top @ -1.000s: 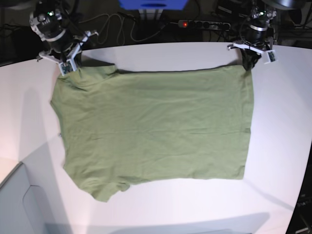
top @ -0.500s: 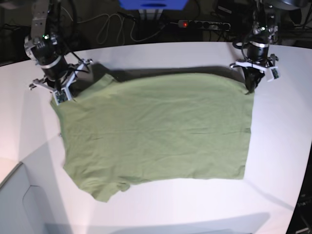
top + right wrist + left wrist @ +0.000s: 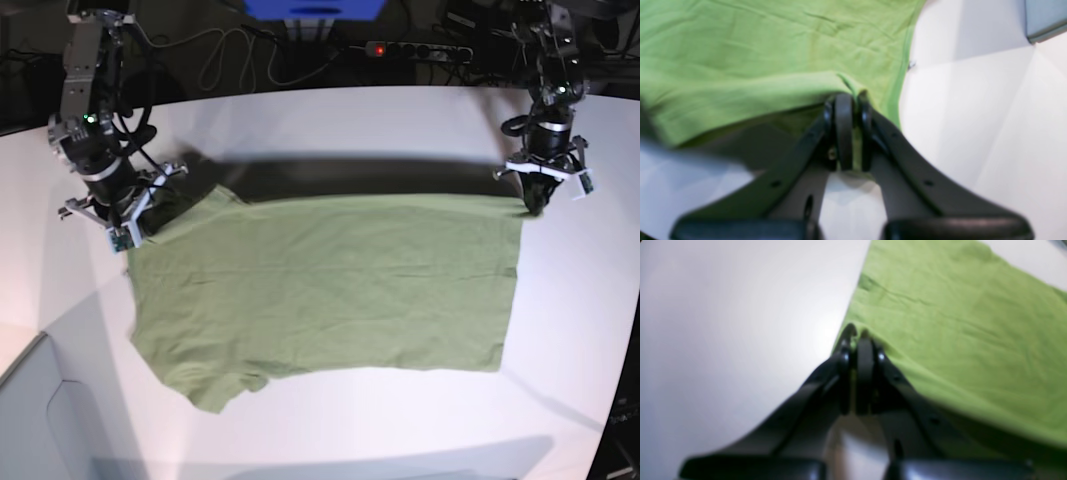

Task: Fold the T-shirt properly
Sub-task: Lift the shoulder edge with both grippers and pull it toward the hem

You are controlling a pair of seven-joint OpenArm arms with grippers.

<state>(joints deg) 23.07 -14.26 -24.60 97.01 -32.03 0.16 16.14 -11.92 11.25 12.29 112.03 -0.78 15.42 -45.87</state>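
The olive-green T-shirt (image 3: pixel 330 290) lies spread on the white table (image 3: pixel 350 120), its far edge lifted. My left gripper (image 3: pixel 533 203) on the base view's right is shut on the shirt's far right corner; the left wrist view shows its fingertips (image 3: pixel 858 336) pinching the T-shirt (image 3: pixel 957 316) at its edge. My right gripper (image 3: pixel 128 235) on the base view's left is shut on the far left corner; in the right wrist view the gripper (image 3: pixel 850 100) has the T-shirt (image 3: pixel 756 50) bunched between its closed jaws.
A power strip (image 3: pixel 420 49) and cables lie behind the table's far edge. A grey box corner (image 3: pixel 30 420) sits at the front left. Bare table surface surrounds the shirt.
Both grippers have moved toward the front of the table with the shirt's far corners in them. The far edge has travelled forward over the shirt, leaving a shadow band behind it.
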